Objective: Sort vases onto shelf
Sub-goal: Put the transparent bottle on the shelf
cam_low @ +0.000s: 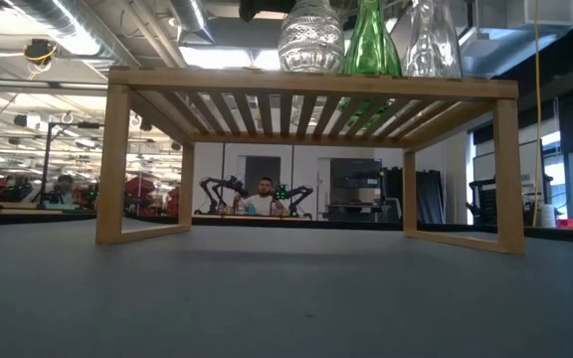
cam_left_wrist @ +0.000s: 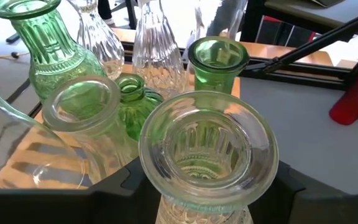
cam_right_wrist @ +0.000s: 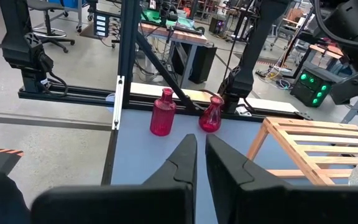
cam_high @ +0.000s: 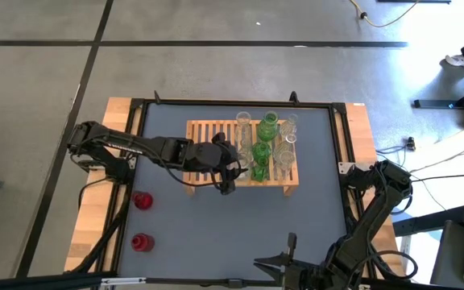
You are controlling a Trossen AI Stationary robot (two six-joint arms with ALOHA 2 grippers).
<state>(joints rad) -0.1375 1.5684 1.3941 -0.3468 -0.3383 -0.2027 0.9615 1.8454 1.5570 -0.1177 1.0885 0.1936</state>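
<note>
Overhead, the grey desk sits inside a black frame with pale wooden borders at left and right, on a concrete floor marked with dark lines. The shelf stands in the far half of the desk, its left part bare slats, its right part crowded with green and clear vases. Two red vases stand apart on the desk's near-left edge, one nearer than the other, with open grey surface between them and the shelf. The left tool is at the shelf's near edge, just beside the cluster; its wrist view shows a clear vase between its fingers, but whether they clamp it I cannot tell. The right tool waits at the desk's near-right corner, fingers together, holding nothing. Seen from desk height, a lab with other robot arms and a seated person lies beyond the shelf's legs.
</note>
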